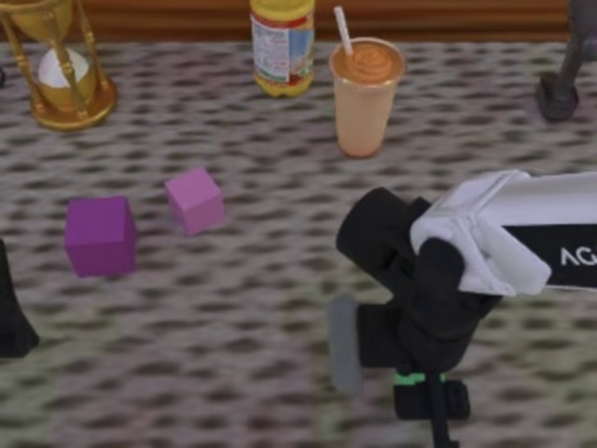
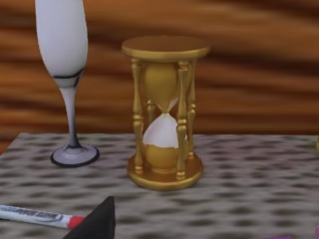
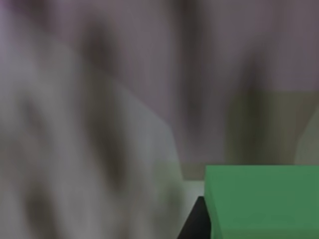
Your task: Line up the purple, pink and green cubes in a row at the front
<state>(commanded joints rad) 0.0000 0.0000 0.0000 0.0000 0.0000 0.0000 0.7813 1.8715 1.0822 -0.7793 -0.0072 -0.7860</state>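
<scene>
Your right gripper (image 1: 415, 381) sits low at the worktop's (image 1: 233, 308) front right, fingers closed on the green cube (image 3: 264, 201). The purple cube (image 1: 100, 235) rests at left, the pink cube (image 1: 195, 200) just beside it. For your left gripper (image 1: 11, 313), at the left edge, the fingers' state cannot be told.

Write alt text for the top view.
The right arm's gripper reaches down at the table's front right, over a sliver of green cube. A purple cube and a pink cube sit apart at left; an hourglass, bottle and drink cup line the back.
</scene>
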